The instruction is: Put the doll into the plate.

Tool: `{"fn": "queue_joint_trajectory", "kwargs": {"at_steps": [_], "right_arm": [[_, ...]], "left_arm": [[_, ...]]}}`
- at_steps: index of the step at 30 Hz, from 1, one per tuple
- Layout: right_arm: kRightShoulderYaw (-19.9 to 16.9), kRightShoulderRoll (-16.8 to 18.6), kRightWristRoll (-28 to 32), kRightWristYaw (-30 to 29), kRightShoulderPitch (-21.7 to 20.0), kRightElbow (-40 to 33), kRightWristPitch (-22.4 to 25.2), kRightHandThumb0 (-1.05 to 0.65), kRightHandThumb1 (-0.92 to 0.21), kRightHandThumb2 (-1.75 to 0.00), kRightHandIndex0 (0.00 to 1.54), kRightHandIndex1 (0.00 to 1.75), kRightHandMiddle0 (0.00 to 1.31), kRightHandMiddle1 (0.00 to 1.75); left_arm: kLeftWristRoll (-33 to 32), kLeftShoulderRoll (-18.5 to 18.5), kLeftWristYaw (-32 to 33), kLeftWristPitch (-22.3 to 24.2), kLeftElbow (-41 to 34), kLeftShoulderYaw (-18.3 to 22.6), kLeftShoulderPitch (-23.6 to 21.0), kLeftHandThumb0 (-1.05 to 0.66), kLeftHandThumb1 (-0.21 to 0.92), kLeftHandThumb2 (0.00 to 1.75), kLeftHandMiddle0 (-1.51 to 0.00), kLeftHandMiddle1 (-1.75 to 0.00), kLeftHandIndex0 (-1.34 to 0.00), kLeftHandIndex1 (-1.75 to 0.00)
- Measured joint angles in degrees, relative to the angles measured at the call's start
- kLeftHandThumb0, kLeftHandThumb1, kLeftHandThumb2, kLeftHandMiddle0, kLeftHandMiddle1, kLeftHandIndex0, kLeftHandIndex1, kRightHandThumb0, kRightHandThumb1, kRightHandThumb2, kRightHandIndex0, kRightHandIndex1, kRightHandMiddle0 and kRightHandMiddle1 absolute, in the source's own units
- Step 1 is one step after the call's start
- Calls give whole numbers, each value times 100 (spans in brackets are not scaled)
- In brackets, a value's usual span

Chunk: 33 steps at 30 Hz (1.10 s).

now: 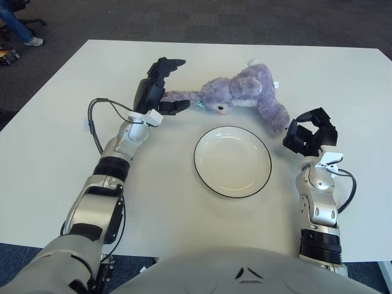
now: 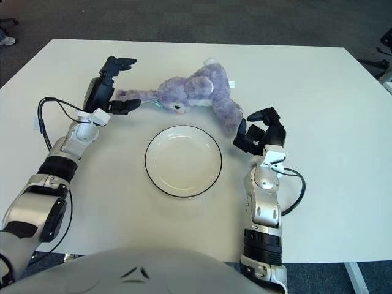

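A purple plush doll (image 1: 245,90) lies on its side on the white table, just behind the empty white plate (image 1: 233,162) with a dark rim. My left hand (image 1: 174,84) is at the doll's left end, open, its fingers spread above and below the doll's thin outstretched limb (image 1: 177,96) without closing on it. My right hand (image 1: 311,133) shows to the right of the plate, close beside the doll's lower leg (image 1: 274,115), loosely curled and holding nothing.
The white table (image 1: 67,128) reaches well past the objects on every side; its front edge runs near my body. A black cable (image 1: 93,119) loops off my left forearm. Dark carpet and a seated person's leg (image 1: 18,30) are at the far left.
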Motion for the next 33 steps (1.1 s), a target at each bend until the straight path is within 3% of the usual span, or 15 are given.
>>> {"fn": "queue_joint_trajectory", "kwargs": {"at_steps": [5,10,18,24,29,33], "right_arm": [[3,8,0,-12,0,9,-1,-47,-36,-126,119,175,58,175],[-1,19,0,-15,0,38,-8,-47,-35,-127,119,175,58,175],[-3,33,0,-17,0,97,-33,-47,-36,-126,118,175,58,175],[-4,33,-2,-23,-1,142,-79,-46,-37,-125,118,175,57,175],[-3,33,-4,-43,-8,177,-91,-46,-37,-125,119,175,57,175],[-1,35,-4,-44,-8,179,-91,-46,-37,-125,119,175,57,175]], "left_arm": [[11,20,-8,118,10,-134,-129,-73,47,73,-7,-88,0,-51],[127,34,-30,360,-140,-241,-186,-79,51,69,-6,-97,0,-31],[383,85,124,507,-314,-404,-253,-83,54,65,-4,-96,0,-4],[582,126,183,582,-371,-589,-323,-91,67,53,-4,-100,0,0],[698,137,183,601,-443,-730,-362,-100,87,36,-6,-102,0,0],[717,131,165,594,-617,-831,-365,-104,91,33,-7,-99,0,0]]}}
